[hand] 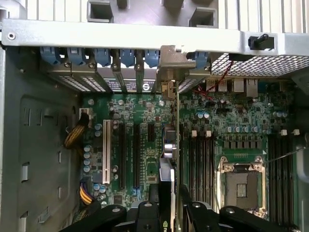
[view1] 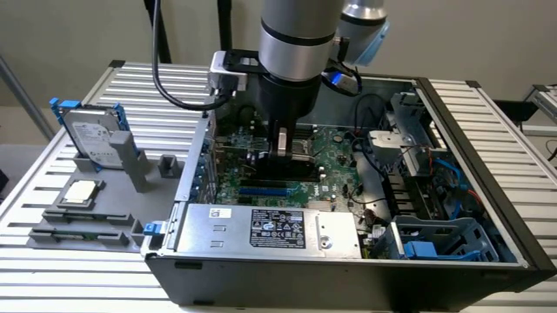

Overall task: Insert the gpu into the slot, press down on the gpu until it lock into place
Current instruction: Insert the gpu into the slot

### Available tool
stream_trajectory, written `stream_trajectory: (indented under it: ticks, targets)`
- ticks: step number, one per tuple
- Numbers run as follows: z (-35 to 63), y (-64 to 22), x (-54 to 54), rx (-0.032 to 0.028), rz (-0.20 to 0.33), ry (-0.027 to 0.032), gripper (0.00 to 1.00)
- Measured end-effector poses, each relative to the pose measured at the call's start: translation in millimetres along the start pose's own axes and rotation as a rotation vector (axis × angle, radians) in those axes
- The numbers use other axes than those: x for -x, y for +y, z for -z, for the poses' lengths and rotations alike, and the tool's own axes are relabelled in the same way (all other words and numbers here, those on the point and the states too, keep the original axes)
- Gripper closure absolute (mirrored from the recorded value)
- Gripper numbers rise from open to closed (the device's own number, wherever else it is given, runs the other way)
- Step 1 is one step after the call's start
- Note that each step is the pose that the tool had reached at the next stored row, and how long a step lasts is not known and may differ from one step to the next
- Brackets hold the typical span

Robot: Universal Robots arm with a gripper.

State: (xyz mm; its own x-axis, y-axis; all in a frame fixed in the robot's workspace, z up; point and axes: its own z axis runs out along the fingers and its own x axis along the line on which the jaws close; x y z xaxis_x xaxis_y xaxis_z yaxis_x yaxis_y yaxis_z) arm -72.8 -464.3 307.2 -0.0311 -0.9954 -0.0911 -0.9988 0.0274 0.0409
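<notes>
"DELL" is legible on the motherboard; the label (view1: 276, 228) on the power-supply box (view1: 207, 229) is unreadable.

The arm (view1: 296, 39) comes down from above, its silver-and-black last link upright. A blue-capped joint (view1: 366, 29) sits beside it on the exterior view's right. The black wrist (view1: 283, 98) points straight down, with the gripper (view1: 283, 151) hanging below it. In the wrist view, two black fingers (hand: 153, 208) stand close together, clamped on either face of the edge-on gpu (hand: 166, 179), and their linkages (hand: 111, 215) splay outward.
</notes>
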Motion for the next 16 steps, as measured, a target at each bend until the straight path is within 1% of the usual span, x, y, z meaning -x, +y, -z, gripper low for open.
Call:
stream_trajectory:
  ticks: [8, 14, 16]
  targets:
    - [-14.7, 3.2, 0.5, 0.0, 0.0, -0.0001, 0.74]
    - [-25.6, 3.3, 0.5, -0.0001, 0.0, -0.0002, 0.74]
    - [-27.7, 3.2, 0.3, 0.0, 0.0, -0.0001, 0.74]
